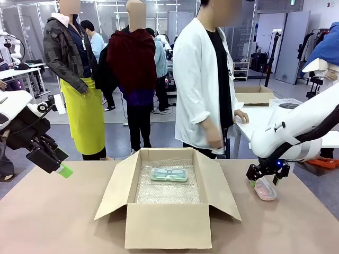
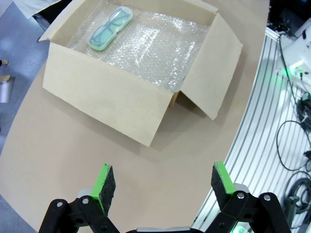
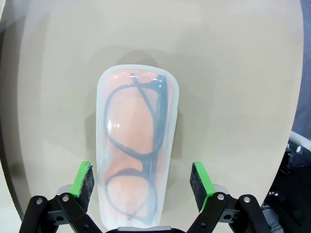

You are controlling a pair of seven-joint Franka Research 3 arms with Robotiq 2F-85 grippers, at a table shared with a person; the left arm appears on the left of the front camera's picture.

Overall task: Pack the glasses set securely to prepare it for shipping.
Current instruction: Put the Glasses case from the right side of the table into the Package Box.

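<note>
The right arm [image 1: 304, 119] is a smooth, rounded white shell with small dark lettering near its wrist and a thick black cable [image 1: 324, 127] along its underside. A blue light [image 1: 278, 163] glows just above the black right pincer [image 1: 263, 182]. The left arm [image 1: 11, 103] is white as well, ending in a black wrist block. The left pincer [image 2: 163, 177] has black linkage fingers with silver pivot screws and bright green pads [image 2: 103, 187]. The right pincer is built the same way.
</note>
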